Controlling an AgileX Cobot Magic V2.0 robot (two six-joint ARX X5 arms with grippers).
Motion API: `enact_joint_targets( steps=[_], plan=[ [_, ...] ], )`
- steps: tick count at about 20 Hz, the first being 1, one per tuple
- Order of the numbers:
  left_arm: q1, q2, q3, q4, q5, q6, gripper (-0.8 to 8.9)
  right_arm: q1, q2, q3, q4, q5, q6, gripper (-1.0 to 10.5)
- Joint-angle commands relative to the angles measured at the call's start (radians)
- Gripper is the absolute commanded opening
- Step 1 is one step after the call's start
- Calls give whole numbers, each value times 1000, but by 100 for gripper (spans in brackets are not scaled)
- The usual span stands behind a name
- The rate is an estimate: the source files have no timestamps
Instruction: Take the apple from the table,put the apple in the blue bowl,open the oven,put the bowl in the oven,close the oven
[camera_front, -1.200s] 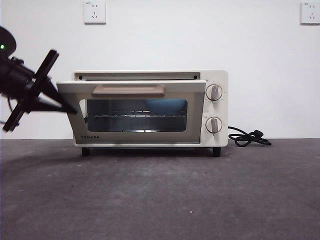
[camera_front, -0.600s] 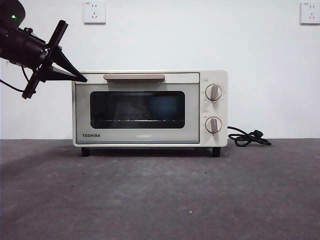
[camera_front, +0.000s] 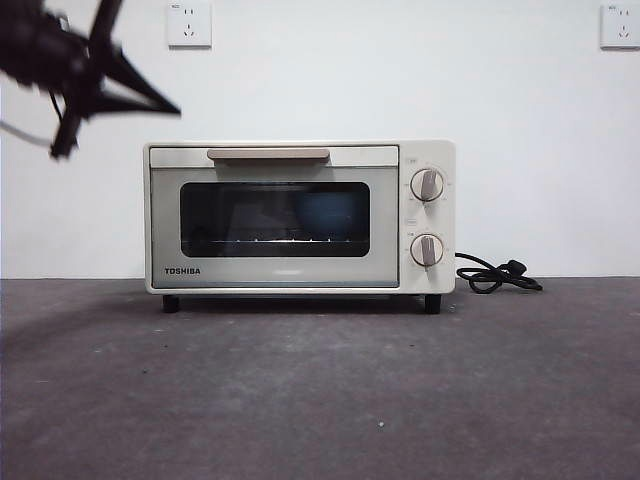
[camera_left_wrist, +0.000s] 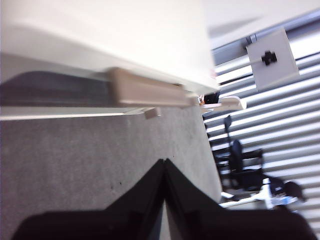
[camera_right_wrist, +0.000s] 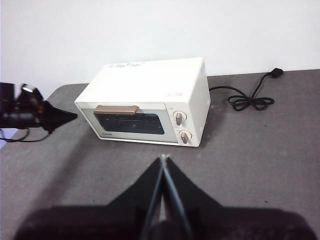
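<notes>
All black left gripper (camera_front: 165, 103), with two thin jaws shaped like long pointy triangles, fixed to a flat bar and a round dark body. Thin black cable (camera_front: 25, 135) looping under that body, and a small shiny spot on top in the right wrist view. Right gripper (camera_right_wrist: 162, 159) black too, two smooth wedge jaws running to a sharp tip.

Left gripper (camera_left_wrist: 165, 165) is hanging with jaws pressed together above the table (camera_left_wrist: 75, 150), the oven (camera_left_wrist: 100, 35) handle (camera_left_wrist: 147, 92) showing beyond.
</notes>
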Motion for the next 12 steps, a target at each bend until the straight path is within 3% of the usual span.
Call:
enact_joint_targets(
  steps=[1, 4, 6, 12],
  plan=[
    [-11, -105, 1, -74, -105, 205, -8, 1, -4, -7, -23, 4, 4, 0],
    [-24, -231, 1, -178, -344, 353, -3, 1, -4, -7, -23, 4, 4, 0],
    [-37, -314, 1, -254, -451, 373, -3, 1, -4, -7, -23, 4, 4, 0],
    [-51, -515, 2, -338, -468, 331, -3, 1, -4, -7, -23, 4, 4, 0]
  ],
)
